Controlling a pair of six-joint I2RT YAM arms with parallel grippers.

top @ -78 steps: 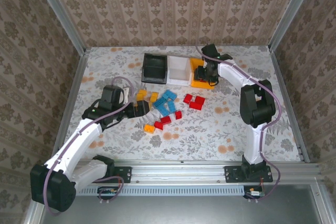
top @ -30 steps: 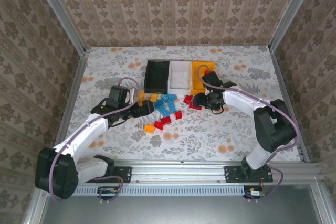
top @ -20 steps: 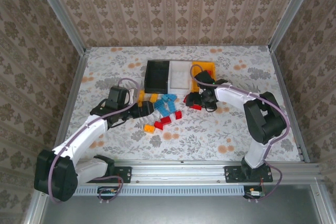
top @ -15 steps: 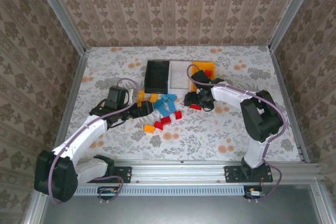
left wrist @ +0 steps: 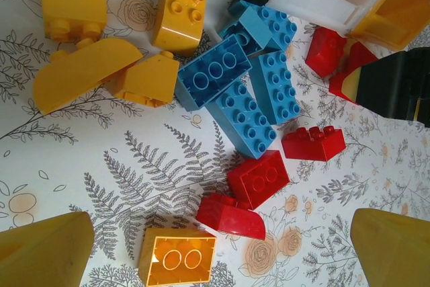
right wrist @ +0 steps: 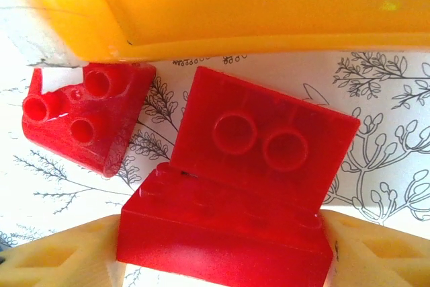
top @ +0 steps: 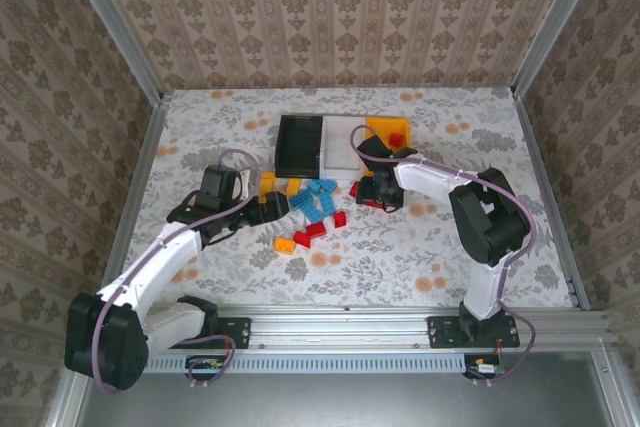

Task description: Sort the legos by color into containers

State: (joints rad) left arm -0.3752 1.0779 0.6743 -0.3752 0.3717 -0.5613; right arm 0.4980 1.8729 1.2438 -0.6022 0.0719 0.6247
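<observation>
Legos (top: pixel 312 209) sit mostly loose on the table (top: pixel 200 127), heaped just before the trays (top: pixel 340 147). A lone red brick (top: pixel 397 139) is in the orange-yellow tray (top: pixel 380 127), so plenty left! Right gripper (right wrist: pixel 222 257) closes on a second red brick (right wrist: pixel 222 226) beside that tray, arm bent inward. Left gripper (left wrist: pixel 215 253) hovers wide open over the heap.

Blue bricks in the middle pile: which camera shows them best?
The left wrist view: the blue bricks sit close up, studs and hollow undersides clear, between yellow bricks and red bricks. The top external view shows them as a small blue cluster.
</observation>
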